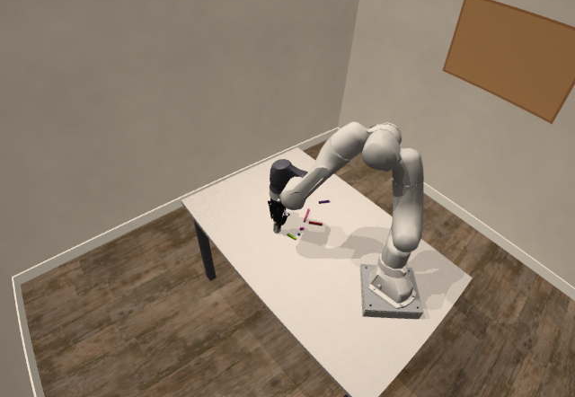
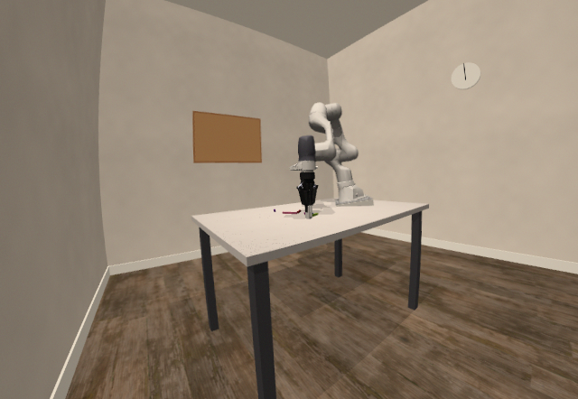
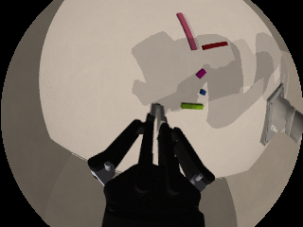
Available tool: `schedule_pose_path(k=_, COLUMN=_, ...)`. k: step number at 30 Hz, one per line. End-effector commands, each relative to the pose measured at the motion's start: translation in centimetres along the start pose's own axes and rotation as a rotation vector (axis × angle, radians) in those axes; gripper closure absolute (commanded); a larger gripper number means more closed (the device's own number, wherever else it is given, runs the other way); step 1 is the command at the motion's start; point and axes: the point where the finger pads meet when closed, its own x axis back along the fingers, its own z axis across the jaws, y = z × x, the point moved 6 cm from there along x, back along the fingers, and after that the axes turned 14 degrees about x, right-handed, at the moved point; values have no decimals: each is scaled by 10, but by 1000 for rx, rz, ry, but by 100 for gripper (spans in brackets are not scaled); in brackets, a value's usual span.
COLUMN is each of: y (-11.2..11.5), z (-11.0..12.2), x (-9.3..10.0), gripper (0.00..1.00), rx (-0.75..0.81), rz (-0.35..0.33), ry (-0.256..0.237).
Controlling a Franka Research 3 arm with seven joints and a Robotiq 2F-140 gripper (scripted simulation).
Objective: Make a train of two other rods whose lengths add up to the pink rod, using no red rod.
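Note:
My gripper (image 1: pixel 277 228) (image 2: pixel 308 214) (image 3: pixel 155 110) is shut on a small grey rod (image 3: pixel 157 109), held at the fingertips just above the table (image 1: pixel 232 207). The lime rod (image 1: pixel 291 235) (image 3: pixel 192 106) lies flat close to the right of the fingertips. Beyond it lie the blue rod (image 3: pixel 203 92), the magenta rod (image 1: pixel 302 228) (image 3: pixel 201 73), the red rod (image 1: pixel 315 223) (image 3: pixel 214 45) and the pink rod (image 1: pixel 306 215) (image 3: pixel 187 30). The purple rod (image 1: pixel 323 201) lies apart, farther back. It is out of the wrist view.
The robot's base (image 1: pixel 391 300) (image 3: pixel 279 118) stands at the table's near right part. The table's left edge (image 1: pixel 217 244) runs a short way from the gripper.

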Motion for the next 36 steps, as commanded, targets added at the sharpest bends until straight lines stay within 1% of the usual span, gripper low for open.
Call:
schedule_pose_path(k=1, y=1, z=-1, x=0, gripper=97, rx=-5, rz=1, ry=-2)
schedule_pose_path(k=12, y=1, z=-1, x=0, gripper=97, rx=-5, rz=1, ry=-2)
schedule_pose_path(k=13, y=1, z=-1, x=0, gripper=95, rx=-5, rz=1, ry=-2)
schedule_pose_path(k=15, y=1, z=-1, x=0, gripper=95, rx=-5, rz=1, ry=-2)
schedule_pose_path(k=16, y=1, z=-1, x=0, gripper=92, rx=-5, rz=1, ry=-2)
schedule_pose_path(k=21, y=1, z=-1, x=0, gripper=90, rx=-5, rz=1, ry=-2)
schedule_pose_path(k=22, y=1, z=-1, x=0, gripper=88, rx=-5, rz=1, ry=-2)
schedule_pose_path(k=24, y=1, z=-1, x=0, gripper=88, rx=-5, rz=1, ry=-2)
schedule_pose_path(k=25, y=1, z=-1, x=0, gripper=85, rx=-5, rz=1, ry=-2)
schedule_pose_path(k=36, y=1, z=-1, x=0, gripper=85, rx=-5, rz=1, ry=-2)
